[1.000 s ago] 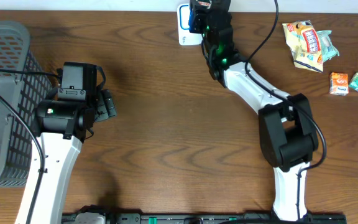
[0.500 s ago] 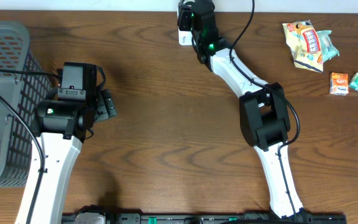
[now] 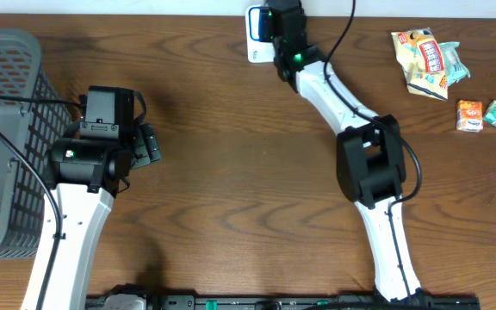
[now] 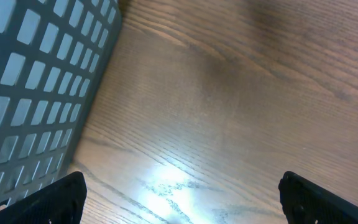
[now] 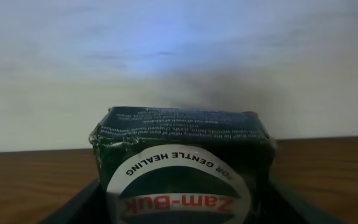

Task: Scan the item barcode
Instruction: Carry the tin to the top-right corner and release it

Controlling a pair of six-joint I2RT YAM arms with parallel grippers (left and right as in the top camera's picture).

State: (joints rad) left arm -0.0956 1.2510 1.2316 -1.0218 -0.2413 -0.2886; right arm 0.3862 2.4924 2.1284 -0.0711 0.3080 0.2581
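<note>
The right fingers pinch the green Zam-Buk box at the white scanner, so scanning seems underway but unconfirmed, while the left fingers hang spread and empty.

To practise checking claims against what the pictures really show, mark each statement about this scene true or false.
1. The right gripper holds a Zam-Buk box. True.
2. The left gripper is shut on a packet. False: it is open and empty.
3. The grey basket stands at the left edge of the overhead view. True.
4. The snack packets lie inside the basket. False: they lie on the table, far right.
</note>
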